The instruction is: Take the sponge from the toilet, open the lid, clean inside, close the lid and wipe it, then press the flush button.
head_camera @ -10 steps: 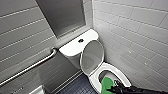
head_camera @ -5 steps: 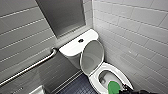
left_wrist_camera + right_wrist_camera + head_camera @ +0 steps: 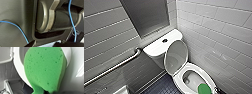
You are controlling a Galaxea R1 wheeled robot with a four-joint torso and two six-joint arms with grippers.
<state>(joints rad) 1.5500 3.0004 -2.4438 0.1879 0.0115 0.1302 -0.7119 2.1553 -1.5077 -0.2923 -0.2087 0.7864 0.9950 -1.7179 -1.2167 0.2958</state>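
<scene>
Toilet (image 3: 156, 47) stood in the corner of the white-tiled walls, with its lid (image 3: 176, 56) raised and leaning back against the tank and the bowl open. Flush button (image 3: 164, 40) sat dark at the centre of the tank top. Sponge (image 3: 204, 88) hung over the front edge of the bowl, above the seat rim; contact with the rim could not be judged. Right gripper (image 3: 50, 92) was clamped on the sponge's narrowed end, the green pad standing out ahead of it toward the bowl. Left gripper (image 3: 48, 44): fully open. Grab bar (image 3: 114, 67) ran slanted along the grey wall beside the tank. Dark floor (image 3: 159, 86) lay beside the bowl.
</scene>
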